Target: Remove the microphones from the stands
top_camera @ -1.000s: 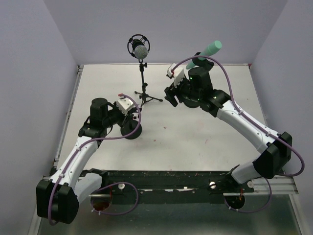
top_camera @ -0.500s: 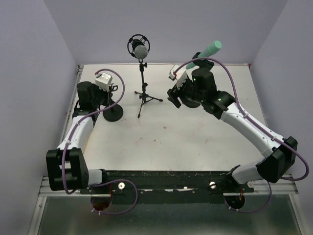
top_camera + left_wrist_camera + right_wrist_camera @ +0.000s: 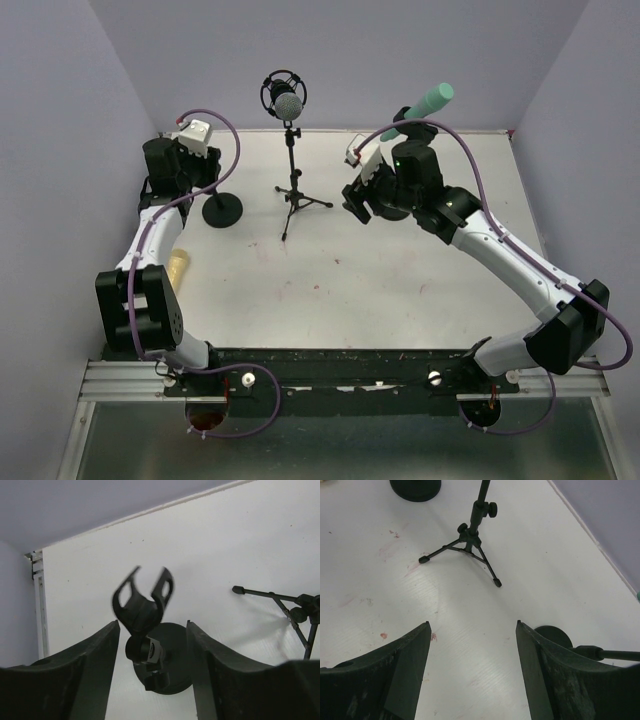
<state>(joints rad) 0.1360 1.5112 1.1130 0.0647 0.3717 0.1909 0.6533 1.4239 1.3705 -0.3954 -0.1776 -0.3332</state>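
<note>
Hanging spread, pinching nothing, left end effector and right end effector are flanking the twelve o'clock microphone: likely rigid, slippery; grasp its barrel.

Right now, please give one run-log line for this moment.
left gripper: open, flanking empty clip stand | right gripper: open, empty | microphone: on tripod stand | removal: not done

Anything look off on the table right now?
The clip on the round-base stand in front of the left gripper is empty and tilted. Reddish smudges mark the table, and a yellowish patch lies near its left edge; I cannot tell what it is.
</note>
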